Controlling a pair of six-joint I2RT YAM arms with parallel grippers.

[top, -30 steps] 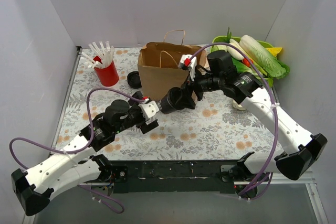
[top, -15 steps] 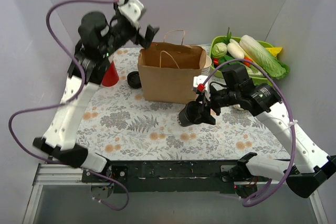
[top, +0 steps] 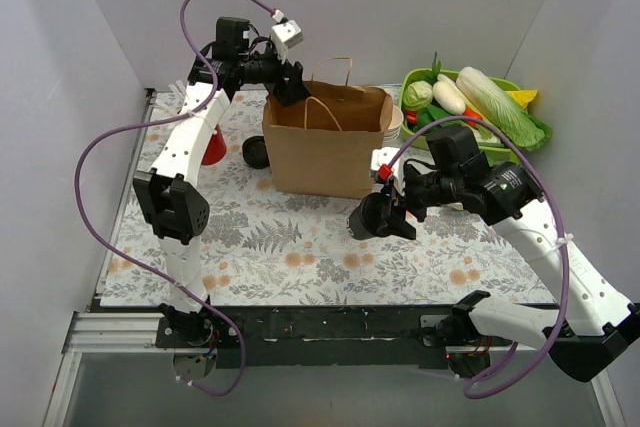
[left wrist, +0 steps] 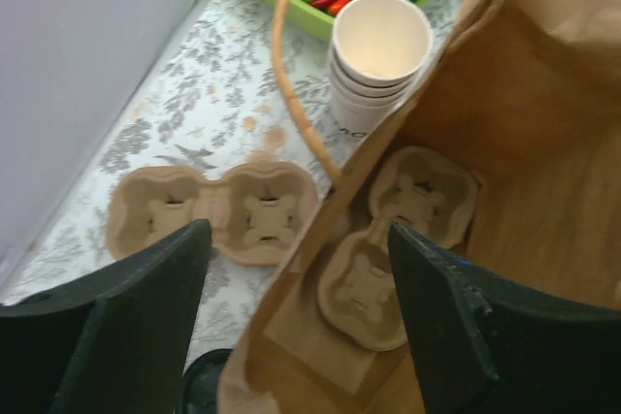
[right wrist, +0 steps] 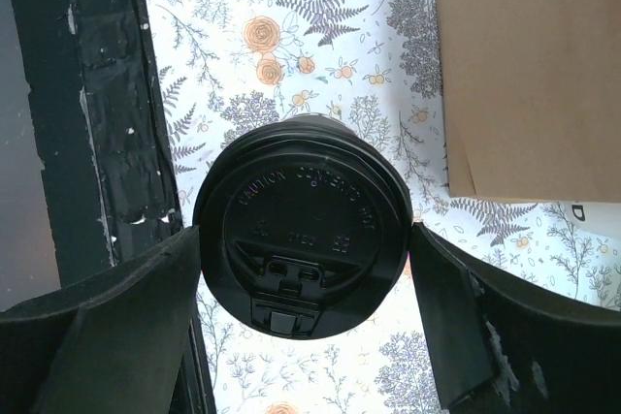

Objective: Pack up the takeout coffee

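The takeout coffee (right wrist: 301, 239), a cup under a round black lid, sits between my right gripper's fingers; my right gripper (right wrist: 303, 273) is shut on it, pressing both sides. In the top view the coffee (top: 366, 218) hangs in front of the brown paper bag (top: 325, 152), held by the right gripper (top: 385, 215). My left gripper (top: 293, 85) is at the bag's top left rim. In the left wrist view it (left wrist: 299, 239) is open, its jaws astride the bag's wall without touching. A tan two-cup carrier (left wrist: 393, 244) lies on the bag's floor.
A second tan carrier (left wrist: 213, 212) lies on the table behind the bag, next to a stack of white cups (left wrist: 378, 55). A loose black lid (top: 256, 154) and a red cup of straws (top: 207, 139) are left of the bag. A green basket of vegetables (top: 478, 107) stands back right.
My left arm rose from low at the front, swung up over the back left and came to the bag's rim, jaws slightly narrower. The right gripper carried the coffee away from the bag, toward the front.
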